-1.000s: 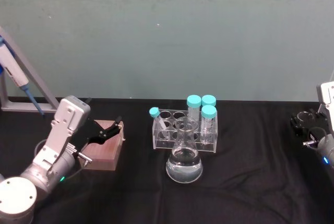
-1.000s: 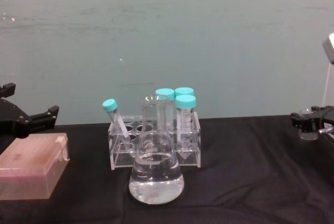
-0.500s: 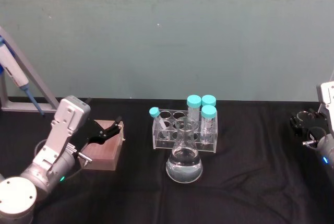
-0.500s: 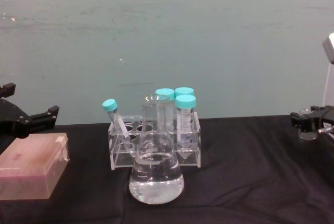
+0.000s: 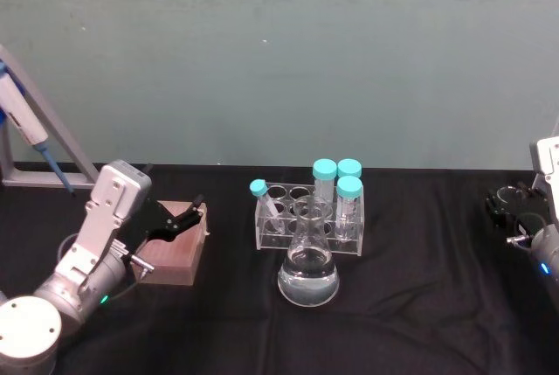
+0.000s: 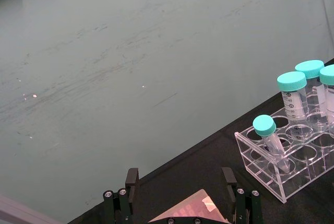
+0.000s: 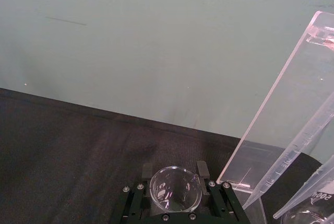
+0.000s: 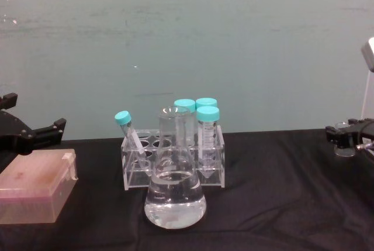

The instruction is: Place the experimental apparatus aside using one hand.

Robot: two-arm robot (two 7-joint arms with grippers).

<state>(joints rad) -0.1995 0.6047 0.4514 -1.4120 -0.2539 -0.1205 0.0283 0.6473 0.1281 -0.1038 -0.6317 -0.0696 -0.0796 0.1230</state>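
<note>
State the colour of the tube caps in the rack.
Turquoise; the caps show best in the left wrist view.

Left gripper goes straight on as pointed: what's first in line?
Probably the leaning teal-capped tube at the tube rack's left end. The left gripper, open above the pink box, aims roughly there, but depth is unclear; it might pass behind.

Head camera looks forward and down on the black table (image 5: pixel 419 305), conical flask (image 5: pixel 308 279) central, tube rack (image 5: pixel 275 226) at its 12 o'clock. Chest camera, lower and nearer, faces both side-on. Left wrist camera, from 9 o'clock, looks past the left gripper (image 6: pixel 180 179) to the same rack (shared by three views). Right wrist camera, from 3 o'clock, sits close over the right gripper (image 7: pixel 175 173) clasping the small glass beaker (image 7: pixel 175 192), facing the green wall (image 7: pixel 130 51).
</note>
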